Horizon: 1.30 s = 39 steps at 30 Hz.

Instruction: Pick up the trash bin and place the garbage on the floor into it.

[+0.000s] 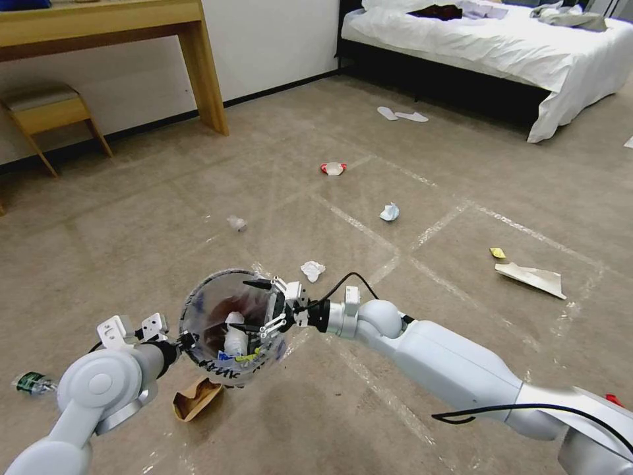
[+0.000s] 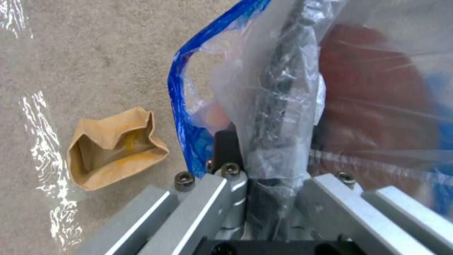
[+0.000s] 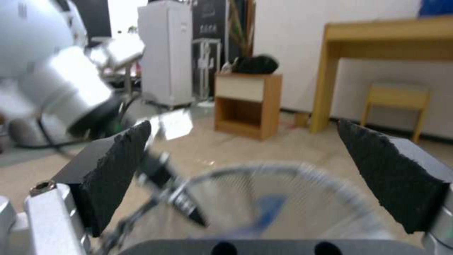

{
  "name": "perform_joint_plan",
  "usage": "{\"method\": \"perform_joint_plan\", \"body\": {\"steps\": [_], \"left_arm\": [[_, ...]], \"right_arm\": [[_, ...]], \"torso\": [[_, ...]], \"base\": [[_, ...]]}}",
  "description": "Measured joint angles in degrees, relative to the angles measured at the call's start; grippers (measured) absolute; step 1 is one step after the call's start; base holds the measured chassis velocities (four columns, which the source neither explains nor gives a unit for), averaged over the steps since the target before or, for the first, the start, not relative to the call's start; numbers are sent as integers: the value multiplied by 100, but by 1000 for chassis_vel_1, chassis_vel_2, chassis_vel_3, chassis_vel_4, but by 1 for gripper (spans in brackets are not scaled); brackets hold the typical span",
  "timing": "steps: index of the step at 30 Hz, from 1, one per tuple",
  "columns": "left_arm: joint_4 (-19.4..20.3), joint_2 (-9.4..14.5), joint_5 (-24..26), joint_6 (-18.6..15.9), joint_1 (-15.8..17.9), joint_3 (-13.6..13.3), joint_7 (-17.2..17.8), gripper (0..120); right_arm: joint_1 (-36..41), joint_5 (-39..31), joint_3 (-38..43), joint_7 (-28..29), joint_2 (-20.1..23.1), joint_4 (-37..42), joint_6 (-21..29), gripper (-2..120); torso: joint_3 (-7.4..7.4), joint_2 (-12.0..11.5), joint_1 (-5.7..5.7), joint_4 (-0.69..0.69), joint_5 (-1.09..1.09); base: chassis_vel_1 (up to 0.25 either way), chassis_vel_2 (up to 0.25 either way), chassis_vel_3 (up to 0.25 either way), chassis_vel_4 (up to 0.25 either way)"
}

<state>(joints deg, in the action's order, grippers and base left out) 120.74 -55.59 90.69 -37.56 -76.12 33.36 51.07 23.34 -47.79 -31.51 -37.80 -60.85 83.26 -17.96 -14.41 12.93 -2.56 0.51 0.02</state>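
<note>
Closest to the head camera, the left gripper [image 1: 186, 341] holds the trash bin [image 1: 232, 326] off the floor [image 1: 132, 224], jaws clamped on the rim with the clear liner bag [image 2: 278, 106] bunched between them. Over the bin's mouth hangs the right gripper [image 1: 264, 307], jaws spread wide and holding nothing; a small bottle and wrappers already lie inside the bin.

Carried by one rim point, the bin looks light and fairly stiff, yet the liner is thin and slippery (film could slide under the pads), so a deep bite on the rim seems wise.

Just beside the bin, on the robot's side, lies a crumpled brown paper bag [image 1: 196, 399]: light and crushable, best pinched by one open wall. Just beyond the bin sits a crumpled white tissue [image 1: 312, 269], soft and nearly weightless, to be pinched across its bulk. Farther beyond it are a bluish paper wad [image 1: 390, 212] and a crushed red-white paper bowl [image 1: 333, 168].
</note>
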Motion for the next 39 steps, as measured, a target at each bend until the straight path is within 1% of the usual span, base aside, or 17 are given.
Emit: {"method": "perform_joint_plan", "body": {"steps": [9, 11, 12, 13, 14, 15, 17, 18, 19, 20, 22, 23, 26, 27, 31, 35, 39], "left_arm": [[-132, -16, 2, 0, 80, -40, 44, 0], [-145, -10, 49, -11, 122, -62, 67, 0], [-145, -10, 49, -11, 122, -62, 67, 0], [-145, -2, 64, -17, 128, -67, 73, 0], [-145, -2, 64, -17, 128, -67, 73, 0], [-145, 10, 83, -20, 134, -72, 74, 0], [-145, 19, 90, -30, 141, -73, 75, 0], [-145, 19, 90, -30, 141, -73, 75, 0], [-146, 21, 95, -31, 145, -72, 75, 0], [-146, 21, 95, -31, 145, -72, 75, 0], [-132, 19, 106, -36, 135, -72, 75, 0], [-103, -2, 99, -35, 88, -54, 75, 0], [-61, -39, 86, -37, 10, -16, 74, 0], [-22, -98, 51, -40, -60, 25, 74, 0], [9, -230, -37, -40, -101, 30, 72, 0], [54, -322, -93, -41, -132, 37, 67, 0], [75, -355, -116, -41, -121, 38, 63, 0]], "right_arm": [[-160, -407, 919, 223, 581, 716, 85, 100], [85, -515, 1528, 774, 810, 1008, 148, 100], [85, -515, 1528, 774, 810, 1008, 148, 100], [259, -532, 1864, 1134, 890, 1098, 156, 100], [259, -532, 1864, 1134, 890, 1098, 156, 100], [525, -525, 2303, 1560, 961, 1191, 154, 100], [895, -435, 2991, 2047, 1027, 1328, 150, 100], [895, -435, 2991, 2047, 1027, 1328, 150, 100], [1213, -300, 3407, 2340, 1062, 1436, 158, 100], [1213, -300, 3407, 2340, 1062, 1436, 158, 100], [1840, 202, 4136, 2675, 1099, 1556, 158, 100], [2140, 421, 4407, 2769, 1089, 1587, 153, 100], [2362, 604, 4587, 2830, 1045, 1587, 134, 100], [2657, 828, 4871, 2954, 960, 1602, 101, 100], [3206, 1179, 5397, 3145, 814, 1653, 58, 100], [3516, 1508, 5711, 3351, 657, 1577, -102, 100], [3868, 1856, 6040, 3612, 442, 1652, -233, 100]], "torso": [[0, 0, 0, 0, 0], [0, 1, 0, -1, 1], [0, 1, 0, -1, 1], [1, 1, 0, 1, 0], [1, 1, 0, 1, 0], [0, 1, 0, 1, 1], [0, 1, 0, -1, 1], [0, 1, 0, -1, 1], [1, 2, 0, 2, -1], [1, 2, 0, 2, -1], [1, 1, 0, 0, 2], [1, 1, 0, 6, -2], [0, 1, 0, 5, 2], [1, 2, 0, -4, 4], [1, 2, 0, 2, 1], [1, 1, 0, -3, 1], [1, 1, 0, 0, -2]], "base": [[0, 0, 0, 0], [0, 0, 0, 0], [0, 0, 0, 0], [0, 0, 0, 0], [0, 0, 0, 0], [0, 0, 0, 0], [0, 0, 0, 0], [0, 0, 0, 0], [0, 0, 0, 0], [0, 0, 0, 0], [0, 0, 0, 0], [0, 0, 0, 0], [0, 0, 0, 0], [0, 0, 0, 0], [0, 0, 0, 0], [0, 0, 0, 0], [0, 0, 0, 0]]}}
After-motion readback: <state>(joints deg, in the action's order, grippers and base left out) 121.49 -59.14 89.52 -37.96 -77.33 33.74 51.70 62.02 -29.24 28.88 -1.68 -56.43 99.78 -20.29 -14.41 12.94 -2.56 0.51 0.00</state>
